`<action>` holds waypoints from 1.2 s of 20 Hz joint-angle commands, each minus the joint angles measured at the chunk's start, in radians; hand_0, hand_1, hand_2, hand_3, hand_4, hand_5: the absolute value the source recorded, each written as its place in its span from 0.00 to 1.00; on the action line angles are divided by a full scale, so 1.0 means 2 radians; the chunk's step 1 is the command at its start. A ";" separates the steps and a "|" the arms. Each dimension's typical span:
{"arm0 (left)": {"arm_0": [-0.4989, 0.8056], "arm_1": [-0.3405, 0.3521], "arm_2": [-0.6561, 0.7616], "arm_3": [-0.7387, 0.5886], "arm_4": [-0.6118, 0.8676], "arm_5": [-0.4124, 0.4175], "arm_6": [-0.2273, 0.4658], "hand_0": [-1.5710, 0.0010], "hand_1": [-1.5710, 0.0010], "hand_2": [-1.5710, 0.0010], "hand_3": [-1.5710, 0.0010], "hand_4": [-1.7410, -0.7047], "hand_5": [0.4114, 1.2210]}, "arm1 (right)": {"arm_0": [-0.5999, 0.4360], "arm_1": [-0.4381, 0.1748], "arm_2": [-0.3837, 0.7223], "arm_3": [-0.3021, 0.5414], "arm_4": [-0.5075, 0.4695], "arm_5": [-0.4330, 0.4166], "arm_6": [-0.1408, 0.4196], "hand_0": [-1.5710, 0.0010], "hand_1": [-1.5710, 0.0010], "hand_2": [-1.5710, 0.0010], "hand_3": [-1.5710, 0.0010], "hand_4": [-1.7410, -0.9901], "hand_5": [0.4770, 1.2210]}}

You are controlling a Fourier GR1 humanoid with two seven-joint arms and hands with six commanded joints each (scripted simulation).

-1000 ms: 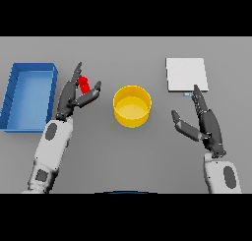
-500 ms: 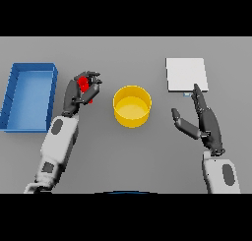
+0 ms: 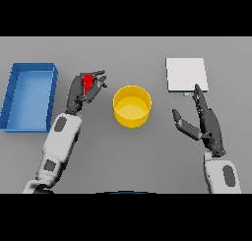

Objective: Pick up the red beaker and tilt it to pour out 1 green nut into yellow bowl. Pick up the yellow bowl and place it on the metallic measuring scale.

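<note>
The left hand has its fingers curled round the small red beaker, held just left of the round yellow bowl on the grey surface. The right hand rests open-fingered near the flat metallic measuring scale. Risk: tilting here, short of the bowl's rim, would likely drop the nut onto the surface.

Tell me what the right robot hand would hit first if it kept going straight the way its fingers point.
Most likely the metallic measuring scale. The right robot hand is open, its fingers aimed up the view toward the scale's near edge, with one fingertip already overlapping it in the view. Height above the table is unclear, so it might pass over.
</note>
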 commanded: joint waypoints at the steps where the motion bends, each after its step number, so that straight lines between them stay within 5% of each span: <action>1: -0.001 0.002 0.001 -0.008 0.001 -0.002 0.004 0.03 0.04 0.04 0.07 0.22 0.97 | 0.003 0.002 0.002 -0.003 0.000 0.000 -0.001 1.00 1.00 1.00 1.00 0.60 0.24; 8: -0.002 0.015 -0.021 -0.085 -0.031 -0.006 0.058 0.01 0.01 0.01 0.01 0.24 0.99 | 0.002 0.006 0.009 -0.005 0.009 -0.003 0.003 1.00 1.00 1.00 1.00 0.60 0.25; 13: 0.002 0.051 -0.071 -0.135 -0.067 -0.020 0.110 0.00 0.00 0.00 0.01 0.12 0.93 | 0.009 -0.002 0.008 -0.013 0.007 0.002 -0.003 1.00 1.00 1.00 1.00 0.62 0.26; 24: -0.065 0.139 -0.213 -0.133 -0.204 -0.075 0.182 0.00 0.00 0.00 0.00 0.02 0.91 | 0.007 0.009 0.012 -0.007 0.010 -0.002 0.004 1.00 1.00 1.00 1.00 0.61 0.29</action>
